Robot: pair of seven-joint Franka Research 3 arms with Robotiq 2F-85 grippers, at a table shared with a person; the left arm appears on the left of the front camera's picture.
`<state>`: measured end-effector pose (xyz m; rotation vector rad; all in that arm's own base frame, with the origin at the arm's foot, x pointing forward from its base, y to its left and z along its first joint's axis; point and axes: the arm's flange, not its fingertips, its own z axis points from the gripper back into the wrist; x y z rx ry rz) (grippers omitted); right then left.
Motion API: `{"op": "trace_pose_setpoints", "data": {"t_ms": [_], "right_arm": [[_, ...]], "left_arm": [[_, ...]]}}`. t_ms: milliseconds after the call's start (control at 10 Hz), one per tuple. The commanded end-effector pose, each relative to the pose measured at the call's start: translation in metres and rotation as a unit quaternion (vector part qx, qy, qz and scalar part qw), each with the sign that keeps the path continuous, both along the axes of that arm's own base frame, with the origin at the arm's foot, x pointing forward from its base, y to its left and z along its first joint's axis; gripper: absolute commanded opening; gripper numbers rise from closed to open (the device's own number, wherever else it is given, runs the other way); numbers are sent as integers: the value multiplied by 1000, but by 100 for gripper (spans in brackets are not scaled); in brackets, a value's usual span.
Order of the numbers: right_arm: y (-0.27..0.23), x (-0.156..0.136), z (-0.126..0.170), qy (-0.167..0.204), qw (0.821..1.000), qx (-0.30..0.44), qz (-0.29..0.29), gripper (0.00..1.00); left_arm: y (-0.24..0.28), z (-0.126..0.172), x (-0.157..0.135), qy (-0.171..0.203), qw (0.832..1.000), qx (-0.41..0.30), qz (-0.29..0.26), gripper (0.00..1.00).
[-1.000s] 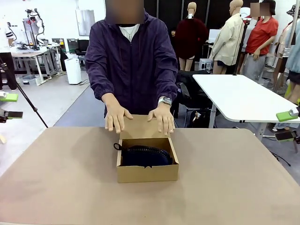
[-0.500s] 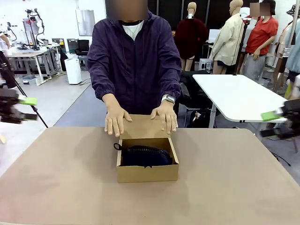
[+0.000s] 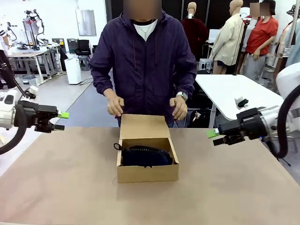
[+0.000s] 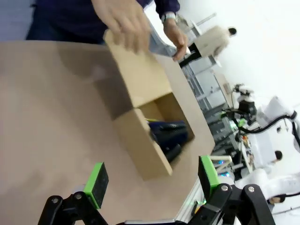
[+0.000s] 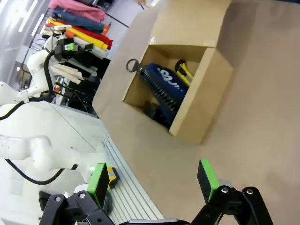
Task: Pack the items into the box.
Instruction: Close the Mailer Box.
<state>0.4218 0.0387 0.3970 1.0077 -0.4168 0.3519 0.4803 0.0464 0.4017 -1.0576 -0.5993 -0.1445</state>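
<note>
the plain brown cardboard box (image 3: 147, 173) sits open mid-surface (image 3: 56, 187) before me, lid flap raised at the far side. inside lies the navy ribbed pouch (image 3: 143, 156), loop over the left wall; the yellow-and-black utility knife (image 5: 183, 69) lies toward the lid side, the black stapler (image 5: 153, 111) by the near wall.

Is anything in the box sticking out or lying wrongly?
Only the small loop of the navy pouch: it hangs over the left rim of the box. It might get pinched when the lid flap closes.

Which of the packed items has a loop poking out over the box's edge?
The dark navy ribbed pouch: its small loop hangs past the box's wall. The yellow-and-black knife lies wholly inside.
</note>
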Motion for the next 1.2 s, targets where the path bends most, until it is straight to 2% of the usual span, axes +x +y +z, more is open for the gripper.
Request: {"op": "trace_pose_setpoints", "data": {"t_ms": [0, 100, 300, 400, 500, 700, 800, 900, 1000, 1100], "right_arm": [[-16, -7, 29, 36, 998, 41, 16, 100], [0, 0, 0, 0, 1000, 0, 0, 100], [0, 0, 0, 0, 1000, 0, 0, 100], [-4, 1, 2, 8, 1000, 12, 4, 100], [6, 30, -6, 12, 999, 30, 10, 100], [26, 79, -26, -3, 999, 29, 18, 100], [36, 102, -41, -11, 1000, 23, 6, 100], [48, 122, -56, -13, 1000, 20, 17, 100], [60, 138, -70, -13, 1000, 18, 18, 100], [73, 154, -86, -13, 999, 36, 24, 100]], "left_arm": [[-6, 14, -13, -8, 1000, 3, -20, 100], [-6, 14, -13, -8, 1000, 3, -20, 100], [-6, 14, -13, -8, 1000, 3, -20, 100], [-4, 8, -3, -7, 1000, 2, -11, 100], [-17, 0, 32, 15, 999, -17, -40, 100], [-33, -19, 89, -10, 998, -43, -40, 100], [-39, -38, 121, -11, 998, -53, -40, 100], [-44, -57, 148, -15, 998, -50, -29, 100], [-51, -75, 169, -20, 998, -49, -27, 100], [-62, -92, 185, -6, 997, -62, -49, 100]]}}
